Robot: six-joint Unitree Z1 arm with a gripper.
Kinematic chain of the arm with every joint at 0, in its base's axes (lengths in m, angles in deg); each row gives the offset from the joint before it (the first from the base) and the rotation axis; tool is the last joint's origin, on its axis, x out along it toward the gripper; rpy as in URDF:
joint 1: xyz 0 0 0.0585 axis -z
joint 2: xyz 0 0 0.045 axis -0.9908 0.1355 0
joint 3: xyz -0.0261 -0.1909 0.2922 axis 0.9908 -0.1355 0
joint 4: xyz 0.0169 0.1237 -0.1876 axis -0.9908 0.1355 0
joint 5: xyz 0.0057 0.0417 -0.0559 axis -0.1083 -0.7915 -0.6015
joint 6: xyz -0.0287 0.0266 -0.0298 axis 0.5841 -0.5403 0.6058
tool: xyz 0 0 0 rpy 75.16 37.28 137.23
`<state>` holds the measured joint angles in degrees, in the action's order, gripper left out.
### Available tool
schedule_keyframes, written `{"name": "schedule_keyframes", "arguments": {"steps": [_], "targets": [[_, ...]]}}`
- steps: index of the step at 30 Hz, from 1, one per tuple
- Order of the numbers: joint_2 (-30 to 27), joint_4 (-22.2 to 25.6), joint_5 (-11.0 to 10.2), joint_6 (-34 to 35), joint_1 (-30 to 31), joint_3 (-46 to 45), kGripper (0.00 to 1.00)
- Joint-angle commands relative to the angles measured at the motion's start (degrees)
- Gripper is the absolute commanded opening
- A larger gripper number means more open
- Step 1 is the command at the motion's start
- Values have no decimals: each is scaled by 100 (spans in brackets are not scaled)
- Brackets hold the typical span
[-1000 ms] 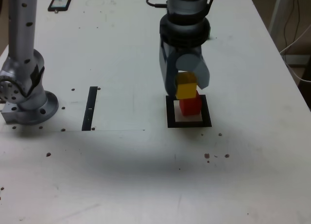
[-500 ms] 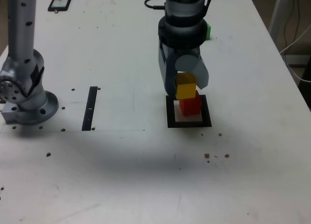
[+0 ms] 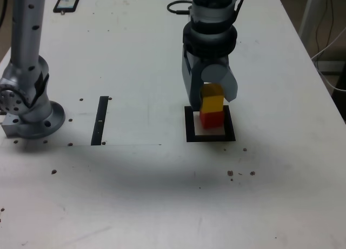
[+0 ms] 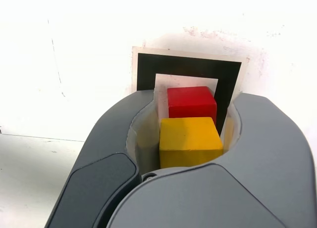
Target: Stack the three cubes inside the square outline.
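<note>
Exterior view: speckled white table (image 3: 162, 195).

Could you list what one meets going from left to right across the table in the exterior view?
Arm base → thin black strip → square outline holding the red cube with the yellow cube on it.

Seen from the exterior view: hand (image 3: 212, 92) lowered over the square outline (image 3: 210, 125) on the white desk (image 3: 162, 179), jaws flanking the yellow cube (image 3: 212, 103). Yellow cube sitting on top of the red cube (image 3: 212, 119), which stands in the outline's white centre. Thin black strip (image 3: 101, 120) lying well apart toward the view's left, near the grey arm base (image 3: 30, 106). Dark phone-like object (image 3: 66, 2) at the far corner.
</note>
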<state>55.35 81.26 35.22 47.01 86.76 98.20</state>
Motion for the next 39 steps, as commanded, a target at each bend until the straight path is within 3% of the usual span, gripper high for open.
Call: {"name": "schedule_keyframes", "arguments": {"steps": [1, 5, 15, 25, 30, 39], "targets": [[74, -9, 62, -60, -23, 1, 38], [131, 4, 148, -187, -48, -47, 49], [111, 34, 48, -297, -59, -29, 73], [-6, 26, 52, -430, -175, 84, 85], [-22, 81, 154, -554, -302, 80, 93], [-398, 526, 283, -1145, -1021, 105, 99]]}}
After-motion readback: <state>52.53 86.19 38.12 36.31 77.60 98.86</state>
